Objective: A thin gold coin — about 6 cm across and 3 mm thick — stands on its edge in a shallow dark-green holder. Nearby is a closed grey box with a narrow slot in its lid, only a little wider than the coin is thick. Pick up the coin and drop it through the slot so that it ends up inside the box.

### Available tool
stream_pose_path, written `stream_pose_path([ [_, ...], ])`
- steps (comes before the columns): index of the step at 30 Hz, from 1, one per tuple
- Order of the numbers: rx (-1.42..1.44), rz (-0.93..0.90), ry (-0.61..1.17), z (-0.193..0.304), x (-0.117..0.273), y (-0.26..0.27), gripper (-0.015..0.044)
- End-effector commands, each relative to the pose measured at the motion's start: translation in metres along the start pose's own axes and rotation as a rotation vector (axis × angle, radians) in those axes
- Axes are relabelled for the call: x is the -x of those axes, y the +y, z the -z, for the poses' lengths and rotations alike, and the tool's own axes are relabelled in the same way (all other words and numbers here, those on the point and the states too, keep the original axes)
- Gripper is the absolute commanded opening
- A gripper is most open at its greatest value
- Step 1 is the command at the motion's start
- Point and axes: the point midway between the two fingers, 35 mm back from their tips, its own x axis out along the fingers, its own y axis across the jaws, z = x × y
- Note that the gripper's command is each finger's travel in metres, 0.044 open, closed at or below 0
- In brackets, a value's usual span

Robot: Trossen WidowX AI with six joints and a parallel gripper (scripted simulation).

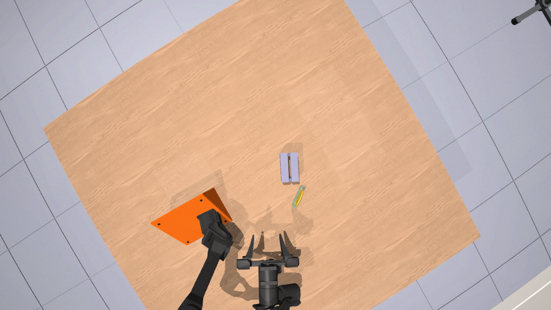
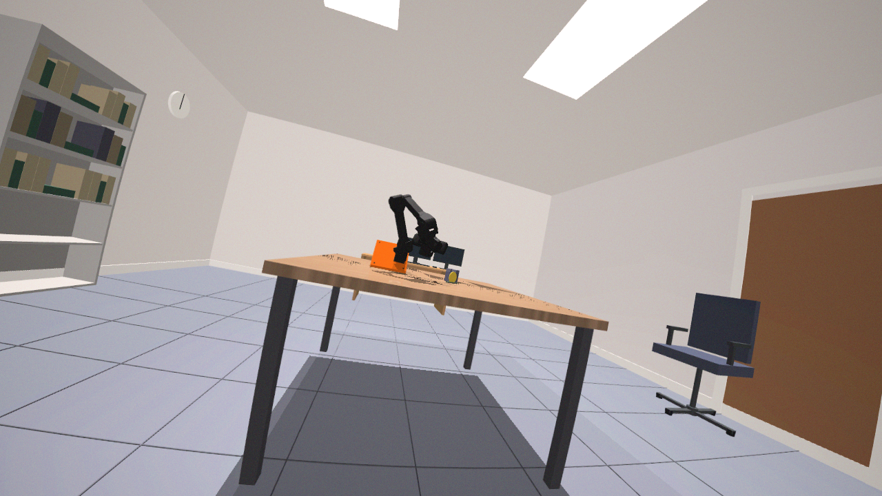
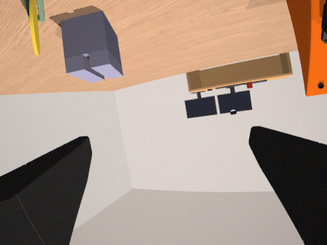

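Observation:
The gold coin (image 1: 298,196) (image 2: 453,277) (image 3: 35,32) stands on edge in the green holder (image 1: 294,205) (image 3: 41,10). The grey box (image 1: 284,168) (image 3: 83,37) stands close beside the holder, farther up in the top view. The narrow slot in its lid shows in that view and in the wrist view. My gripper (image 1: 267,234) (image 3: 173,140) is open with nothing between its fingers. In the top view it is below and left of the holder, apart from coin and box. In the exterior view the arm is too small to show the fingers.
An orange panel (image 1: 181,219) (image 2: 383,254) (image 3: 303,44) stands on the wooden table (image 1: 231,115) (image 2: 493,300) (image 3: 204,27), left of the gripper in the top view. A black arm link (image 1: 204,269) reaches over its corner. Screens, a chair and a bookshelf stand away from the table.

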Motion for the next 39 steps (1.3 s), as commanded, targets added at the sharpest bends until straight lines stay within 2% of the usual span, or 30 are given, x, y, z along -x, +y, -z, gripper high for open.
stream_pose_path([
  [1, 0.014, 0.010, -0.005, -0.001, 0.000, 0.000, 0.0374],
  [9, 0.697, 0.458, -0.181, -0.021, -0.022, 0.018, 0.0164],
  [18, 1.576, 1.017, -0.302, -0.012, -0.063, 0.062, 0.0161],
  [26, 2.284, 1.547, -0.456, 0.044, -0.114, 0.106, 0.0161],
  [28, 2.336, 1.597, -0.473, 0.050, -0.119, 0.109, 0.0161],
  [35, 2.336, 1.597, -0.473, 0.048, -0.119, 0.110, 0.0161],
  [39, 2.335, 1.597, -0.474, 0.019, -0.130, 0.113, 0.0161],
])
